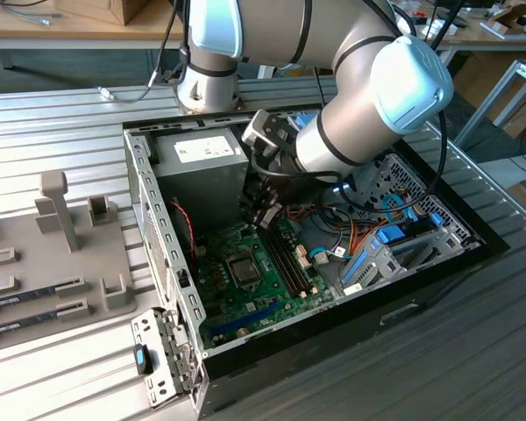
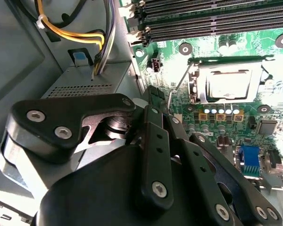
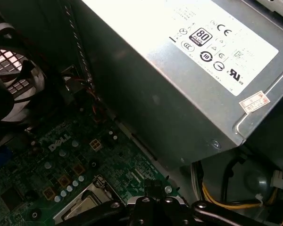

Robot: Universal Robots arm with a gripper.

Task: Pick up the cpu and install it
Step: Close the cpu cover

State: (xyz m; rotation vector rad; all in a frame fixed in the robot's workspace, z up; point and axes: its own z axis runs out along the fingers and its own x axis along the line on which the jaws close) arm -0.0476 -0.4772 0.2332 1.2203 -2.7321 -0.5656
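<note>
1. Second wrist view is showing the gripper (image 2: pixel 155 92) nearest, its fingers pressing together on nothing, hanging over the edge of the green board (image 2: pixel 254 47).
2. Just beyond it, a thin lever (image 2: pixel 180 81) is slanting beside the socket frame (image 2: pixel 226 60).
3. The cpu (image 2: pixel 228 84) is lying inside that frame, apart from the gripper.
4. Judgement: placing is looking done and locking is in hand, calling for the lever going flat without nudging the cpu.

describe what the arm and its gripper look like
The arm is silver-grey tubing with pale blue joint caps, and black cables run beside it. The gripper is made of matte black linkage bars fastened with silvery screws.
</note>
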